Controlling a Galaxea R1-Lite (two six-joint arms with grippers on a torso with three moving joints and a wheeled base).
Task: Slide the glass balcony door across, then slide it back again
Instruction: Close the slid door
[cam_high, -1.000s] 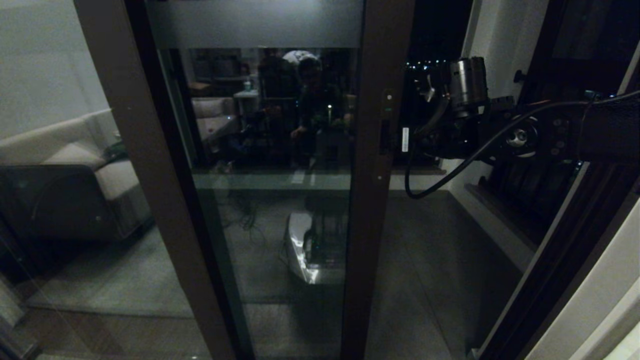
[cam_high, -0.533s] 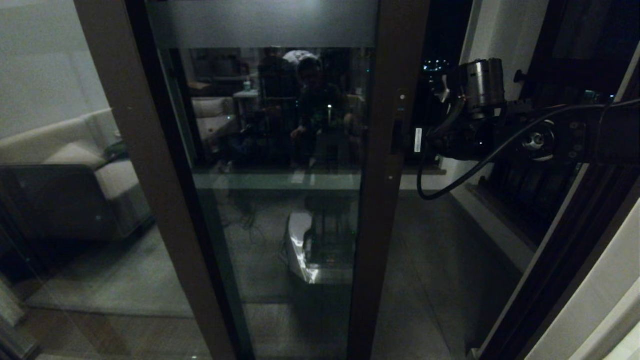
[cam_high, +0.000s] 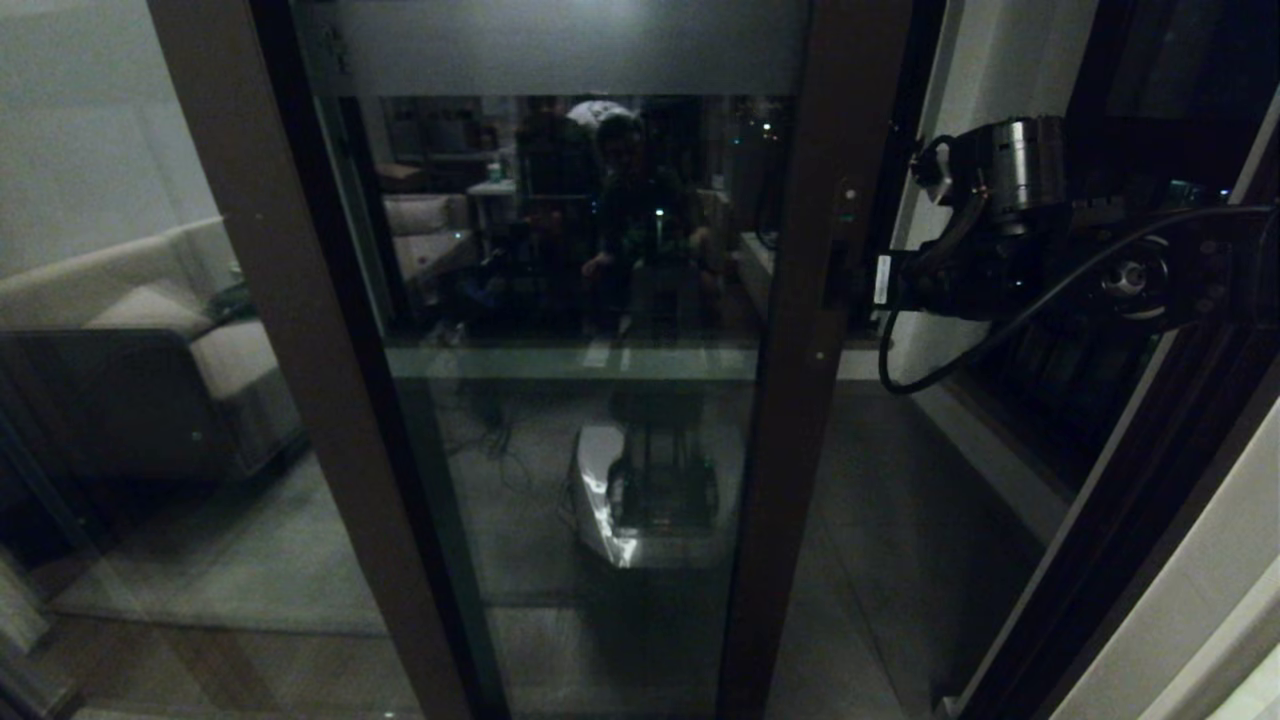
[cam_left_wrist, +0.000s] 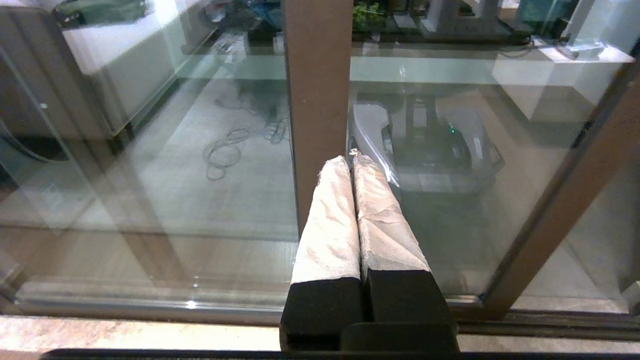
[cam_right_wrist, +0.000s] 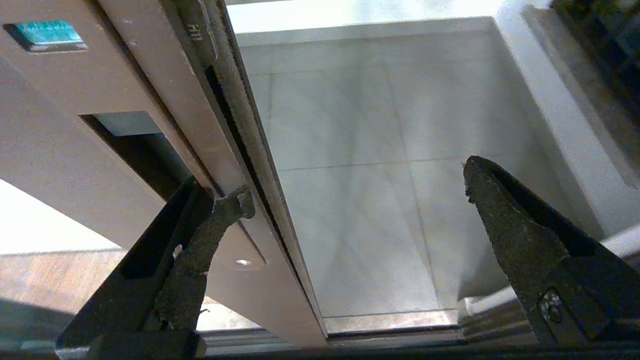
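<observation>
The glass balcony door (cam_high: 580, 300) has a dark brown frame and a frosted band (cam_high: 560, 45) across its top. Its right stile (cam_high: 820, 420) stands close to the white wall on the right. My right gripper (cam_high: 850, 285) is at the stile's recessed pull slot (cam_high: 838, 272). In the right wrist view the right gripper (cam_right_wrist: 355, 182) is open, one fingertip (cam_right_wrist: 235, 205) hooked at the edge of the pull slot (cam_right_wrist: 135, 150), the other free over the balcony floor. The left gripper (cam_left_wrist: 350, 159) is shut on nothing, its white-wrapped fingers pointing at a brown stile (cam_left_wrist: 315, 100).
A second brown-framed glass pane (cam_high: 290, 380) stands to the left, with a sofa (cam_high: 150, 330) showing in it. On the right are the white wall and ledge (cam_high: 990, 440) and a black-framed window (cam_high: 1130, 380). The floor track (cam_right_wrist: 390, 325) runs below the door.
The door's right stile has slid to the right with my right gripper at its pull slot. The dark gap between the stile and the white wall has narrowed.
</observation>
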